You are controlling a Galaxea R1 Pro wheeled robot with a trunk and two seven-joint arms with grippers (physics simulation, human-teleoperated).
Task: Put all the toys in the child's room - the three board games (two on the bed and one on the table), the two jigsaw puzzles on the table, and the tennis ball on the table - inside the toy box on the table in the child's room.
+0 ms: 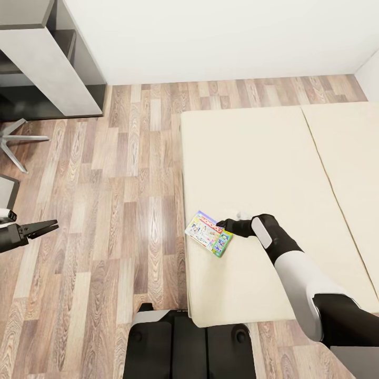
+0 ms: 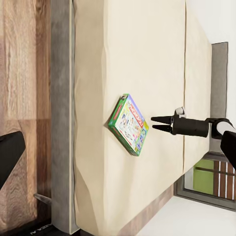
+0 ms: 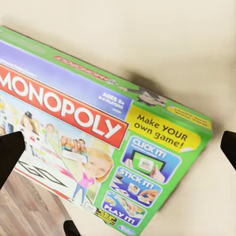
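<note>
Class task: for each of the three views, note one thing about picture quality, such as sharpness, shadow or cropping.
Head view: even light, board game small, its print unreadable. Left wrist view: the right claw is crisp, open, short of the box. Right wrist view: MONOPOLY lettering sharp, soft shadow on the bed beside the box, dark fingertips cropped at the edges.

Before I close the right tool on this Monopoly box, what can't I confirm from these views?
- Contact: in the head view the right tool overlaps the Monopoly box; the left wrist view shows a gap.
- Box's far corner: cut off by the right wrist view's edge.
- Left tool: partly cut off at the head view's left edge.
- Bed: cut off at the head view's right edge.
</note>
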